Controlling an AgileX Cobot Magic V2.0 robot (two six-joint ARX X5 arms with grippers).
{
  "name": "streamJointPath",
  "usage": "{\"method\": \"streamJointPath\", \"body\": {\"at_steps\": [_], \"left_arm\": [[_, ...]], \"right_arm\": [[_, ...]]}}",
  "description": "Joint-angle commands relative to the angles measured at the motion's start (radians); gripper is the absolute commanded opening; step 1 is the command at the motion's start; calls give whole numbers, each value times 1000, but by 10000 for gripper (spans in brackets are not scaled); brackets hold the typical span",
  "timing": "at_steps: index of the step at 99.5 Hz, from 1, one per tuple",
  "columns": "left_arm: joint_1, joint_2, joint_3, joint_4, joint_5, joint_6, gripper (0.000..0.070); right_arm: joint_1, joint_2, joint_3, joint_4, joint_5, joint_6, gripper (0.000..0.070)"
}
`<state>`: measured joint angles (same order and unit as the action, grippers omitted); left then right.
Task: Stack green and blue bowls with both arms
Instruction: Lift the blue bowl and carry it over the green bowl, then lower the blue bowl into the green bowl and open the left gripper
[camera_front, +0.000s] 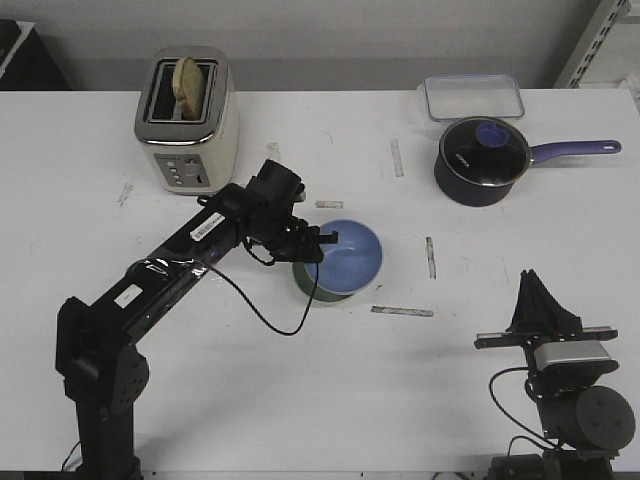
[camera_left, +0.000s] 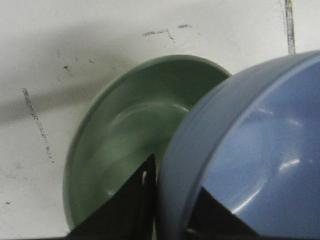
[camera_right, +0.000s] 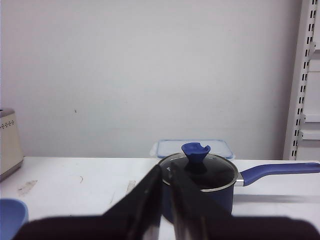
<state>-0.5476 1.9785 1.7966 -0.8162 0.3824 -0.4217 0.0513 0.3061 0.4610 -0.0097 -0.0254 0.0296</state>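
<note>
The blue bowl (camera_front: 350, 255) is tilted and sits partly in the mint green bowl (camera_front: 322, 292) at the table's middle. My left gripper (camera_front: 312, 248) is shut on the blue bowl's left rim. In the left wrist view, one finger is outside the blue bowl's (camera_left: 260, 140) wall and one inside, with the left gripper (camera_left: 172, 200) over the green bowl (camera_left: 125, 135). My right gripper (camera_front: 535, 290) is shut and empty, held level at the front right, far from both bowls. In the right wrist view, the right gripper (camera_right: 167, 175) points at the saucepan, and the blue bowl's edge (camera_right: 10, 217) shows.
A cream toaster (camera_front: 188, 120) with bread stands at the back left. A dark blue lidded saucepan (camera_front: 480, 160) with a long handle and a clear lidded container (camera_front: 473, 97) are at the back right. Tape strips (camera_front: 402, 311) mark the table.
</note>
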Motion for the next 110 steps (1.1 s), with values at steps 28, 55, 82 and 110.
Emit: {"method": "streamJointPath", "body": {"at_steps": [28,55,82,110], "left_arm": [[-7,19,31,-21,-39,-9,4],[-7,19,31,-25,-61,-10,135],[-9,3,31,-28,-60,-10,298],[-9,-64,30,-29,-61,0,298]], "right_arm": [[1,0,2,10,0,-6,13],[1,0,2,10,0,-5,13],[1,0,2,10,0,-6,13],[1,0,2,10,0,-6,13]]}}
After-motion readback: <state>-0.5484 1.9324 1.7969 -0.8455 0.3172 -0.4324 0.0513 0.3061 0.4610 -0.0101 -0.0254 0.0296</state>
